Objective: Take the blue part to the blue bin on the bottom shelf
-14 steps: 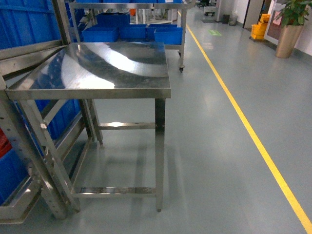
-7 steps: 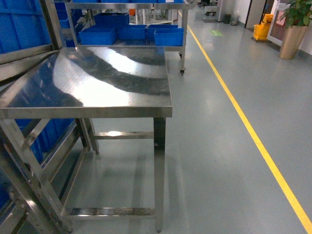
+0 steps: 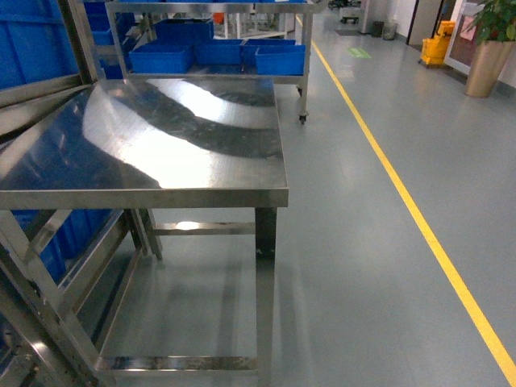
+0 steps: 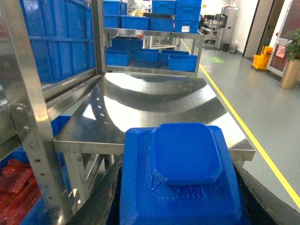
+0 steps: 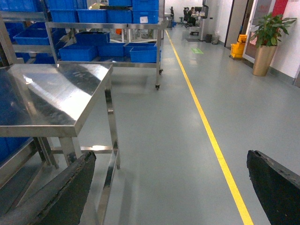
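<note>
The blue part (image 4: 185, 150), a square 3D-printed block with a raised octagonal top, fills the bottom of the left wrist view. My left gripper (image 4: 183, 197) is shut on it, with a black finger on each side. It hangs in front of the near edge of a small steel table (image 4: 154, 98). My right gripper (image 5: 171, 187) is open over bare floor, nothing between its fingers (image 5: 61, 192). A rack with a perforated upright (image 4: 33, 154) stands at the left, with a blue bin (image 4: 28, 213) of red pieces low behind it. The bottom shelf deck is hidden. Neither gripper shows in the head view.
The open-framed steel table (image 3: 161, 145) stands straight ahead. Behind it is a wheeled rack (image 3: 302, 81) carrying several blue bins (image 3: 278, 56). A yellow floor line (image 3: 419, 226) runs along the right. A potted plant (image 3: 490, 48) and a yellow mop bucket (image 3: 435, 44) stand far right.
The head view has closed in on the steel table, which now looks larger and lower in the frame. The left rack's upright has slid towards the frame's edge.
</note>
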Tool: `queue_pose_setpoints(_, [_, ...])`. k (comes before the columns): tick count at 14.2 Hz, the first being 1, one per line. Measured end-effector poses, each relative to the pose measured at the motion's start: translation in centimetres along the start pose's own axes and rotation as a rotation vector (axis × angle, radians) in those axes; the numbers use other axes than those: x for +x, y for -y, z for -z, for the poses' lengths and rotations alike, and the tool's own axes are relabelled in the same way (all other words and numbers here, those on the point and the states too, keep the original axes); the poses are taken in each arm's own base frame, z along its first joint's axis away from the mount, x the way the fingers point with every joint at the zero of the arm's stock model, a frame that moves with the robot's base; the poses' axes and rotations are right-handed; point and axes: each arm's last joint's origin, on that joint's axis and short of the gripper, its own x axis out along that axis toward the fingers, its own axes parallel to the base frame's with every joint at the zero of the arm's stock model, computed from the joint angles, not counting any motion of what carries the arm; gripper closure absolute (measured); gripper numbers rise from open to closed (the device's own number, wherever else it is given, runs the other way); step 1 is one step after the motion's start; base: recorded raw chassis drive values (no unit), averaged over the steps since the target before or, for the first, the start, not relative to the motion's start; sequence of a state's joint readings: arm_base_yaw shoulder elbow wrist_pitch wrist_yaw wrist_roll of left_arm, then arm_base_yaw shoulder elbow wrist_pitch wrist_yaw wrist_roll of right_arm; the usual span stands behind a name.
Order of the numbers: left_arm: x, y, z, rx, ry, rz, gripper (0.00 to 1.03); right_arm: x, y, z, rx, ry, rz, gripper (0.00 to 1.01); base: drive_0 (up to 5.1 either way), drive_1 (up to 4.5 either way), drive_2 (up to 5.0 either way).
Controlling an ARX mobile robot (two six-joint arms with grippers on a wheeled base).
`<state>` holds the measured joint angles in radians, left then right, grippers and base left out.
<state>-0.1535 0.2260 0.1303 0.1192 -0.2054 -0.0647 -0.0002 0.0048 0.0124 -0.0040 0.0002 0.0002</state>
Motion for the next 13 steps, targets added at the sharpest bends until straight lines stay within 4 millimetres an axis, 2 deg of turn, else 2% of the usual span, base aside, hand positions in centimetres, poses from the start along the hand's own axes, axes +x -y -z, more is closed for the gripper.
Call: queue_pose_setpoints(13, [-0.01,0.0,-0.01,0.0,0.001,0.0,0.59,0.0,0.0,0.01,0.0,-0.001,0.0,0.03,-4.8,2.29,2.3])
